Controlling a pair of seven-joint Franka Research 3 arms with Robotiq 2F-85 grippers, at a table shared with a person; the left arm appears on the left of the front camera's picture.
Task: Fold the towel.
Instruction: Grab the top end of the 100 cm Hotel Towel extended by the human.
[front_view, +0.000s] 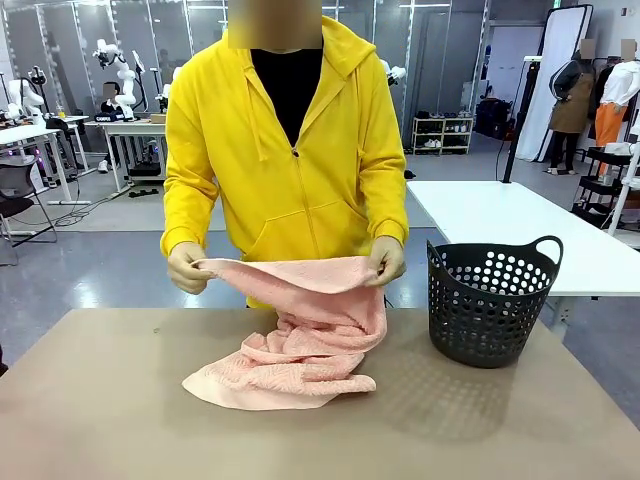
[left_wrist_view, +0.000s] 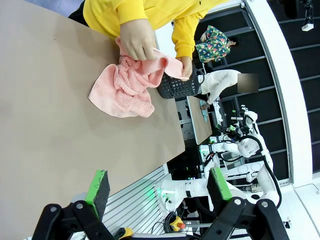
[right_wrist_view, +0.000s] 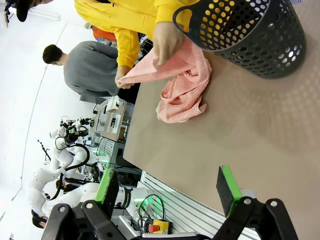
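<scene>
- Nearest you, the left gripper hangs over the bare near part of the table. Its green-padded jaws are wide apart and hold nothing.
- The right gripper stands the same way, with jaws apart, empty, and well short of the cloth.
- Mid-table, the salmon-pink towel is a crumpled heap. Its lower part rests on the tabletop, and its upper edge is lifted and stretched between the person's hands.
- At three o'clock from the heap stands the dark perforated basket, near the towel but apart from it.
- At the far edge, the person in the yellow hoodie pinches the hem. One hand is at ten o'clock of the heap and the other hand at two o'clock.
- By the look of it, the fold has hardly begun and no clean crease shows yet.
- Watch the reach: both hands sit on the cloth, so a gripper sent in at twelve o'clock could nip a finger instead of the hem.
- Watch the bunching: the lower part lies in several folds, and a grab there may take more than one layer and lock the tangle in.
- Watch the basket: a right arm swinging across from three o'clock could knock it, or the towel's trailing part could snag its rim.
- If you pull while the person holds the hem, the terry may slip from the pads or drag off line.
</scene>
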